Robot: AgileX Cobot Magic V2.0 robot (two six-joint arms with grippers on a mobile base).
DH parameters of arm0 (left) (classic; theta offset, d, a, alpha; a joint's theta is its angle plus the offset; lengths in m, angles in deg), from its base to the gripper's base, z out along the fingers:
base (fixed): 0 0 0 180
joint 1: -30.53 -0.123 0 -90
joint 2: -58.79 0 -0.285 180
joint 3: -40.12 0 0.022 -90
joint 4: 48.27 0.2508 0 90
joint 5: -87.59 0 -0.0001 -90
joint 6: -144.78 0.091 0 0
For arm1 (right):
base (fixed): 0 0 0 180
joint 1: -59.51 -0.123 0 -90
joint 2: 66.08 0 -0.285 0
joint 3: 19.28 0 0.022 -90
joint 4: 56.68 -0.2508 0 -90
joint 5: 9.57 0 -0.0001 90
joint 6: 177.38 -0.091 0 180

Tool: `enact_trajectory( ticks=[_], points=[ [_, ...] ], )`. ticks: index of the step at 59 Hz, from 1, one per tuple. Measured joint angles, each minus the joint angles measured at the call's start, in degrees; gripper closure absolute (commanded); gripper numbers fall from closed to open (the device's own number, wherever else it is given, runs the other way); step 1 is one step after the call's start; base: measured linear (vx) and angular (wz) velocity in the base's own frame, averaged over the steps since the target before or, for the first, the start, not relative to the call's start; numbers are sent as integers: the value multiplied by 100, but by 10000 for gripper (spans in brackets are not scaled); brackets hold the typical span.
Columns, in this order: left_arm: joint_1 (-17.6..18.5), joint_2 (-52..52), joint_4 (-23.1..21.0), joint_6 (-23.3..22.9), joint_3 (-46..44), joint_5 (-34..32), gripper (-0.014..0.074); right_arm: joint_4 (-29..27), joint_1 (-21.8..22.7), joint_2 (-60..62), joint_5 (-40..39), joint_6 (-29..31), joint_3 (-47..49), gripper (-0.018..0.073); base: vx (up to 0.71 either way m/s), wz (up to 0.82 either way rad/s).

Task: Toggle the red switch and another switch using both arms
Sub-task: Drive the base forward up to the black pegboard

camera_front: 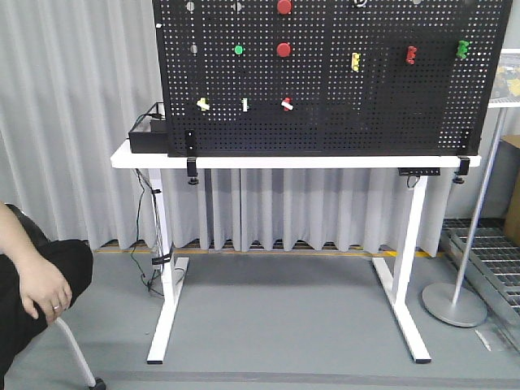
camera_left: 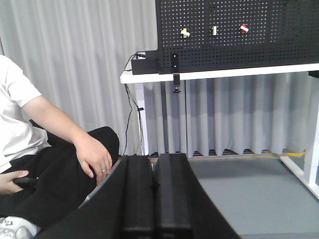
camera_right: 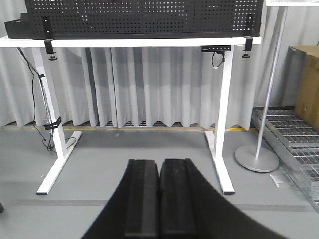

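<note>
We judge the task not yet begun: our left hand [camera_left: 153, 164] and right hand [camera_right: 159, 167] each have fingers pressed together, well apart from the pegboard [camera_front: 366, 122]. The red switch [camera_front: 287, 104] and pale yellow switch [camera_front: 203, 104] sit in its bottom row above the worktop [camera_front: 325, 160], and both are left to toggle.

Light: even, diffuse, moderately bright. Shadows: we note faint soft ones on the floor [camera_front: 284, 309] under the table [camera_front: 325, 162]. Focus: we find the black fingers [camera_left: 137, 199] [camera_right: 142, 199] close to each wrist lens slightly soft, the curtain [camera_left: 75, 64] behind sharper.
</note>
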Motion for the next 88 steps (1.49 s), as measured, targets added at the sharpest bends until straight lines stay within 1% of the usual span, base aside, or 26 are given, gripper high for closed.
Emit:
enact_trajectory(
  ticks=[46, 88],
  points=[
    [0, 0, 0, 0, 0, 0, 594, 0, 0, 0, 12, 0, 0, 566, 18, 0],
    [0, 0, 0, 0, 0, 0, 594, 0, 0, 0, 18, 0, 0, 566, 37, -2]
  ],
)
